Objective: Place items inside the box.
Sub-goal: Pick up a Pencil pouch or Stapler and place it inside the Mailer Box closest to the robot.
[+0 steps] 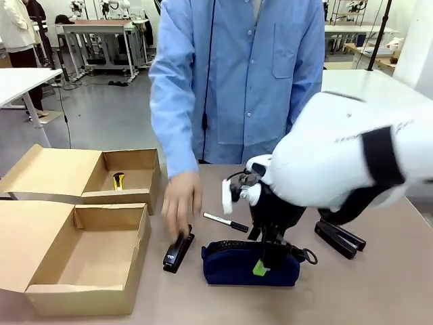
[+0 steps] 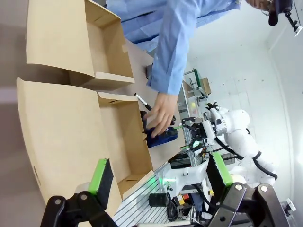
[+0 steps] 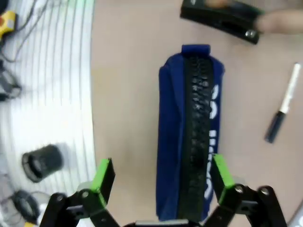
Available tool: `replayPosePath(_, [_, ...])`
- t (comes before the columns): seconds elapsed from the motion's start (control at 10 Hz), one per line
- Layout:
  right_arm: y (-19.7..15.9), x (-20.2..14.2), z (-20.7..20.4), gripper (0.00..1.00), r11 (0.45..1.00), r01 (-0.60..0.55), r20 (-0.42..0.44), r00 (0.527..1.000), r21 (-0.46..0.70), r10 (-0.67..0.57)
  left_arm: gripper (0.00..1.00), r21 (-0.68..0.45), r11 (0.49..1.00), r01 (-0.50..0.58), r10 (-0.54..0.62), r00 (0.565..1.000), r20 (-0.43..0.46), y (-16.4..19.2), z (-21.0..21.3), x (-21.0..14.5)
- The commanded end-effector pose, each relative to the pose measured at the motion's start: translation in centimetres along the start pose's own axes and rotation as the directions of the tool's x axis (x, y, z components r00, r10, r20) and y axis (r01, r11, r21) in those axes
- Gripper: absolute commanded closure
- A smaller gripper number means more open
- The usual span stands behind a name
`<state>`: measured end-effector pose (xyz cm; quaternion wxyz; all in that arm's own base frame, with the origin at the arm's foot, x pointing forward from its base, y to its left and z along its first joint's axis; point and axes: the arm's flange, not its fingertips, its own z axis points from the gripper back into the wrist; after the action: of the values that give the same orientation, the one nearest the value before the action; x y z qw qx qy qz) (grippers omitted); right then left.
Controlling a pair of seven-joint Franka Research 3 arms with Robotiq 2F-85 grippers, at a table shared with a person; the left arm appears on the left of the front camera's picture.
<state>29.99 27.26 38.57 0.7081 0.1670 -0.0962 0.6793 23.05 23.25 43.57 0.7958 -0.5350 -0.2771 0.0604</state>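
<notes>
Your right gripper [image 3: 162, 174] hangs spread wide over the navy pouch [image 3: 189, 118], nothing grasped (the person's hand [image 1: 181, 200] is on the stapler [image 1: 178, 252]), so lower and clench across it next.

the left end effector [image 2: 160, 174] hangs with its green pads [image 2: 101, 177] wide apart and nothing between them. beyond it, two open cardboard boxes [image 2: 71, 137] sit side by side on the surface [image 2: 137, 64]. a person's hand [image 2: 161, 116] in a light blue sleeve [image 2: 175, 47] reaches down over one end of a navy pouch [image 2: 163, 138], with a marker [image 2: 143, 101] lying just beside it. a white robot arm [image 2: 241, 137] stands past the pouch.
</notes>
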Motion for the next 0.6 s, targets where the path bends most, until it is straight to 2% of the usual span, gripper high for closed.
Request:
replayPosePath(0.0, [3.0,-8.0,9.6,0.00,0.990,0.128,0.287,0.952,-0.054,-0.107,0.00,-0.023,0.999,0.024,-0.024,1.000,0.017,-0.1,0.0,0.1])
replayPosePath(0.1, [5.2,-13.1,13.6,0.00,0.973,0.193,0.392,0.911,-0.125,-0.131,0.00,-0.023,0.999,0.024,-0.024,1.000,0.017,-0.1,0.0,0.1])
replayPosePath(0.2, [7.3,-17.7,16.1,0.00,0.964,0.230,0.479,0.867,-0.134,-0.140,0.00,-0.023,0.999,0.024,-0.024,1.000,0.017,-0.1,0.0,0.1])
replayPosePath(0.3, [9.5,-21.9,16.8,0.00,0.966,0.256,0.537,0.818,-0.018,-0.207,0.00,-0.023,0.999,0.024,-0.024,1.000,0.017,-0.1,0.0,0.1])
replayPosePath(0.5, [11.5,-26.8,15.7,0.00,0.908,0.407,0.595,0.706,0.102,-0.383,0.00,-0.023,0.999,0.024,-0.024,1.000,0.017,-0.1,0.0,0.1])
